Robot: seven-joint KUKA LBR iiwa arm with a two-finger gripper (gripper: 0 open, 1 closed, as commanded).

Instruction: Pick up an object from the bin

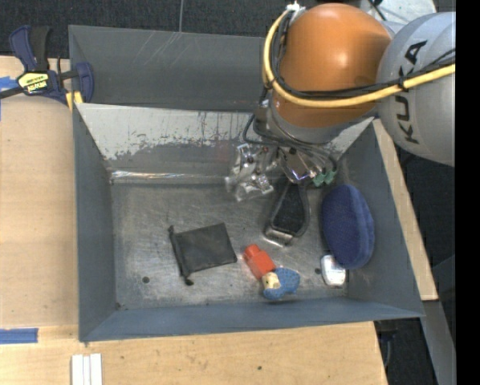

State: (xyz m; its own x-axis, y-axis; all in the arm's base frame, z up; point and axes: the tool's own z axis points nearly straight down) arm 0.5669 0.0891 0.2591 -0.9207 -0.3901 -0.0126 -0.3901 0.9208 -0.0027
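Nearest thing to the gripper (250, 181): a black oblong item (289, 212) with a silvery lower end. It lies on the bin floor, right of centre, long axis running roughly from the far wall toward the near one and slightly tilted. The gripper sits just to its upper left, low in the bin (91, 215) and close to the far wall. Can't tell if the two touch. Can't tell if the gripper is spread or pressed together, as the metal parts read as one silvery cluster. Nothing visibly pinched in it.

Arm (429, 79) comes in from upper right. Its orange cover (328, 50) with a yellow cable (336, 96) looped round it hangs over the bin's far right corner.

Other contents, all loose and lying singly:
- blue oval pad (348, 223), just right of the black oblong item, against the right wall
- white piece (333, 272), small, right below the pad
- red-and-orange piece (258, 261), below the black oblong item, near the front wall
- blue-and-yellow lump (280, 284), touching or almost touching the red-and-orange piece on its lower right
- black square pouch (204, 247), flat, mid-floor, well left of the others

Left third of the floor is scuffed grey metal. The sloped far wall carries dark scratch marks. Beyond the far rim the ground is dark.
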